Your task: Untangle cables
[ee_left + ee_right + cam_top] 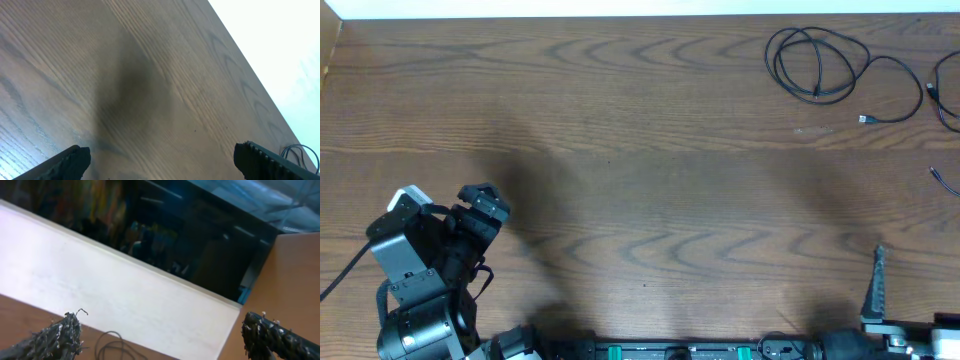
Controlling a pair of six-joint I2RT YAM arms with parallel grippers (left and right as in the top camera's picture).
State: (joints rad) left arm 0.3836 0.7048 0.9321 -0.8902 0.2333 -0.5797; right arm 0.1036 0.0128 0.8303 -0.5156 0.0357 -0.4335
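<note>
Right tool (162, 327) wide, empty: reach for the looped thin black cable (815, 65) well ahead of it and pinch a single strand.

place: robotics lab, bench-type test cell
arms: a left arm (420, 290) and a right arm (895, 330) are mounted at the near edge of one table (620, 150)
table: plain wood-grain top; thin cables (817, 65) are laid loose on it
enclosure: a white back board (125, 295) and a brown side panel (295, 270) are fitted along the edges
beyond: a dark glass pane (175, 235) with blurred reflections is seen above the board
</note>
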